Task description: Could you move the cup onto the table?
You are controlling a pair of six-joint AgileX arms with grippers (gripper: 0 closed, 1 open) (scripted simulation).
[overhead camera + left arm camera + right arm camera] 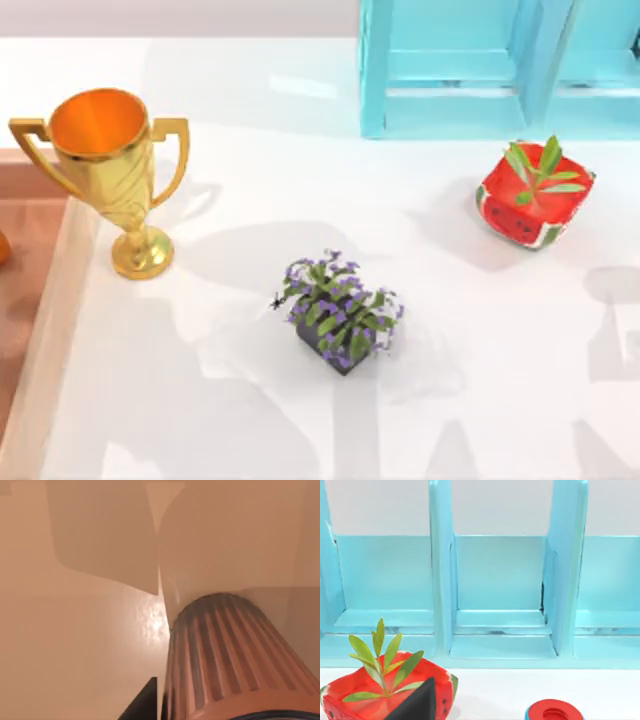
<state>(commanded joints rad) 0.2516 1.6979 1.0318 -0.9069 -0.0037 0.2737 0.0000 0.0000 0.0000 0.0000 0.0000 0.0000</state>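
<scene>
A: Ribs run down the cup (225, 660), a tapered coppery-pink tumbler with a dark rim, close before the left wrist camera against a smooth tan surface.

B: Left fingers?

A: A dark tip sits just beside it; grip, cannot tell.

B: Table (200, 420)?

A: Glossy white, bearing a shiny gold two-handled trophy (110, 170), a leafy purple-flowered pot (342, 318) and a watermelon-patterned planter (533, 195) before a turquoise rack (500, 595).
</scene>
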